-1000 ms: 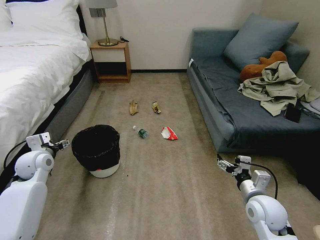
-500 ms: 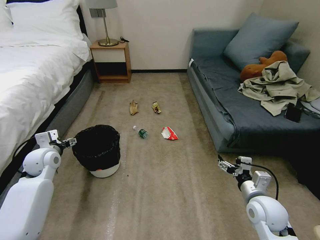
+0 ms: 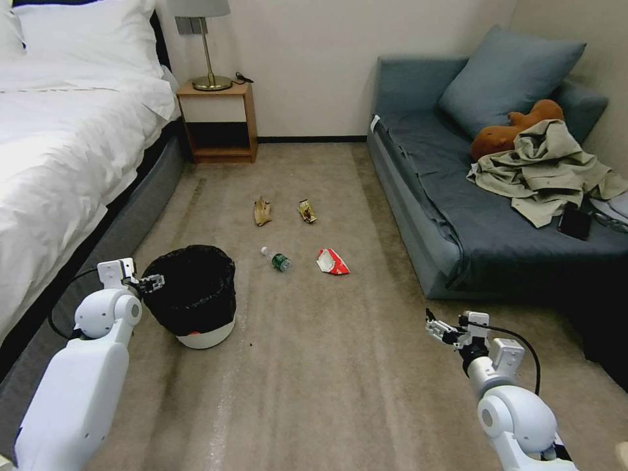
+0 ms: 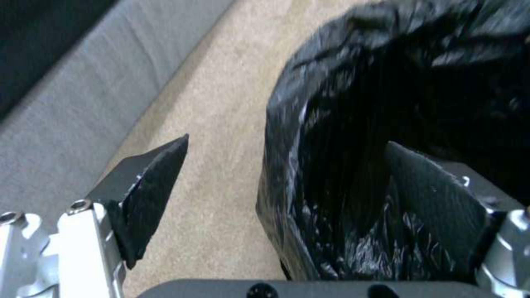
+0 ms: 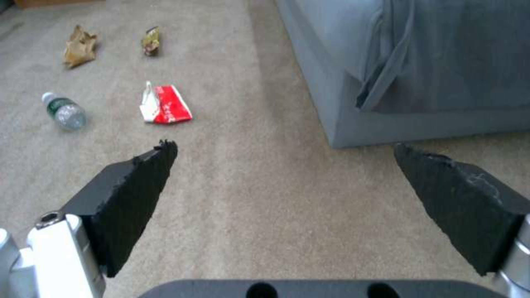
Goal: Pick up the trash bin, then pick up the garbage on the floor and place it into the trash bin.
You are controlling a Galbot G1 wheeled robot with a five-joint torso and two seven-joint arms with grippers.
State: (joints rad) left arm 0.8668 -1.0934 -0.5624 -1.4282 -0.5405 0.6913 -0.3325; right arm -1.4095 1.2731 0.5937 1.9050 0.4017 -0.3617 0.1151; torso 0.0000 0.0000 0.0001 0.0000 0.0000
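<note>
Trash bin (image 3: 193, 294) stands on the carpet beside the bed (image 3: 59, 150), black liner draped over its rim. Left claw (image 4: 287, 194) is spread wide and straddles the near rim, one finger outside, the other seemingly inside the liner; contact unclear. Step in hand: gripping the bin. Next move calls for closing on the rim, then lifting. Right claw (image 5: 281, 198) hangs wide open over bare carpet near the sofa (image 3: 458, 216). Garbage (image 3: 332, 261) lies untouched beyond the bin.
</note>
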